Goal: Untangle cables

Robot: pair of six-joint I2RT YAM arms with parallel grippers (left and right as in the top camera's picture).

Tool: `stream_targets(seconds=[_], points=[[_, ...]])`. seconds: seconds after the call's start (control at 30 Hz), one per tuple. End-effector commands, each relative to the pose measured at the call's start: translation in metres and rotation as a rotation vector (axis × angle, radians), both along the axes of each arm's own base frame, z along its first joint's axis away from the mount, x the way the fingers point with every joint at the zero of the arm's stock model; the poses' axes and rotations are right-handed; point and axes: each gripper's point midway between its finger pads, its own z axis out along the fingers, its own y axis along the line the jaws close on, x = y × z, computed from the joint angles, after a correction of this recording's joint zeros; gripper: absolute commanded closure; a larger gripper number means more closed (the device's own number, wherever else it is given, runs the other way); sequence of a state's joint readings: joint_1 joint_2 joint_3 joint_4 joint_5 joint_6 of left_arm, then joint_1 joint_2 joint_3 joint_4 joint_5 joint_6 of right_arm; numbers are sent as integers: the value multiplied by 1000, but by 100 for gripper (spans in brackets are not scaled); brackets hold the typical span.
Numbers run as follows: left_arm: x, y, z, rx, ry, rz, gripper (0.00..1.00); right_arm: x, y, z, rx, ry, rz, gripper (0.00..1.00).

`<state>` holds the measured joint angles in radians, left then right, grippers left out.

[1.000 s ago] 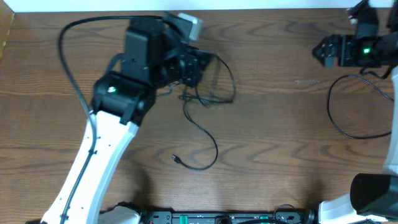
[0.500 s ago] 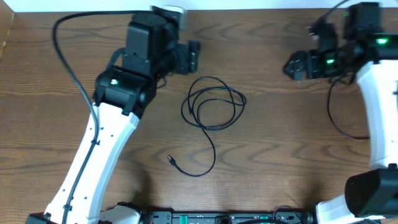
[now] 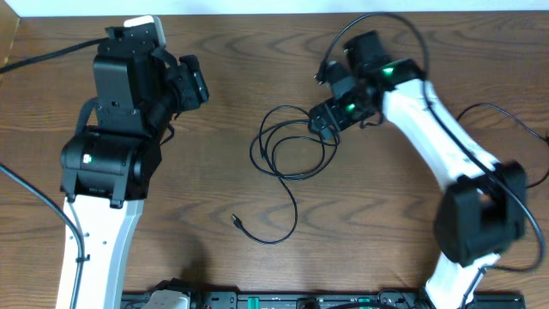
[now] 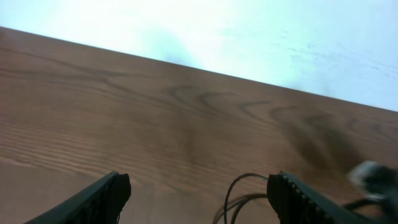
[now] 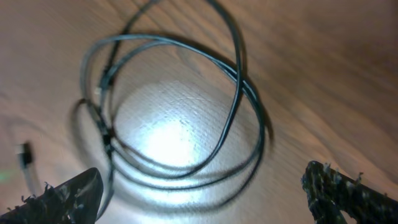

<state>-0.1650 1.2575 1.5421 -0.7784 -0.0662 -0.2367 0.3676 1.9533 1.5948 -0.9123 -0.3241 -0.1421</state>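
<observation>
Wood table [image 3: 386, 232], black cable [image 5: 241, 84] beneath right gripper [image 3: 326, 120] (jaws wide)

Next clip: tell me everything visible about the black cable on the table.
The black cable is a thin, glossy, rubbery-looking cord lying loose on the wooden table, wound in a few overlapping loops. One tail curves out toward the near edge and ends in a small plug. The right claw hangs open above the loops' right side; it is not touching them. Nothing grips it.
</observation>
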Motion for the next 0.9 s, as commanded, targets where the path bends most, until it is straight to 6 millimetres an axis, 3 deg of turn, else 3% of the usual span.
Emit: stream_targets(seconds=[0.0,0.17,0.43,0.6,0.77,0.87], points=[[-5,5,5,-3,-14,24,25,-10,10,-28,10,64,77,1],[-7,5,6,-3,-15,24,25,-30,33,-42,63,107,232,1],[-9,6,2,4,5,21,25,-32,49,-41,62,68,283,1],[-9,5,2,6,6,20,25,-8,39,-42,-14,24,121,1],[-8,5,1,7,9,20,25,12,49,-23,28,-35,75,1],[-7,5,-1,12,15,18,24,10,59,-11,63,-33,100,1]])
